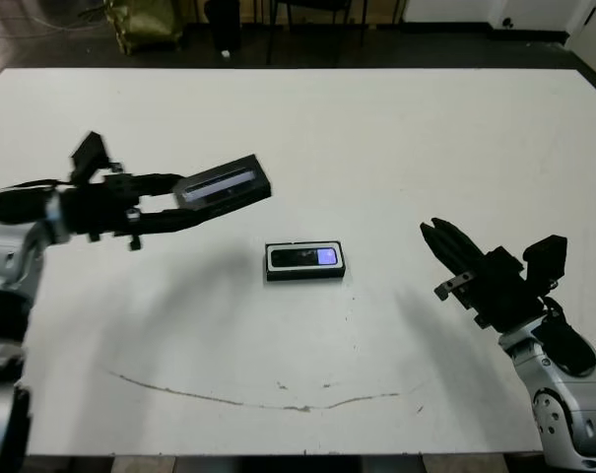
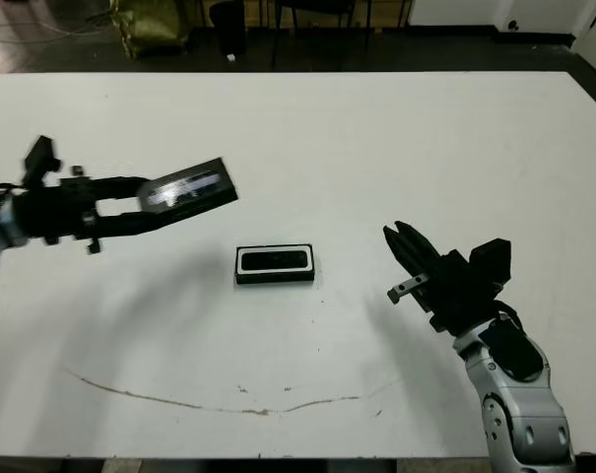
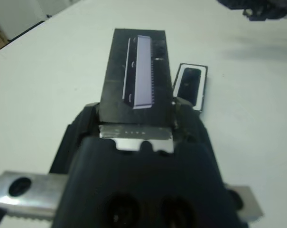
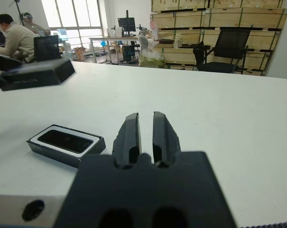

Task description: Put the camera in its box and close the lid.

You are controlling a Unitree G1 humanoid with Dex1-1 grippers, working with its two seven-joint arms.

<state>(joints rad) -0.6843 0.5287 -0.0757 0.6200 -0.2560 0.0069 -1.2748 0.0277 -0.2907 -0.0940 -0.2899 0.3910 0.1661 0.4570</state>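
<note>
While the left gripper (image 1: 184, 205) clamps the lid (image 1: 225, 183) above and left of the box (image 1: 304, 262), the camera (image 1: 303, 258) lies inside; the right gripper (image 1: 437, 235), jaws together, hovers right of the box.

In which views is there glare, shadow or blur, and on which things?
Left eye view: soft shadows of both arms fall on the table, and the camera in the box shows a bluish-purple glint. Left wrist view: the left gripper body is blurred. Right wrist view: the right gripper is soft, and the background windows are bright.
</note>
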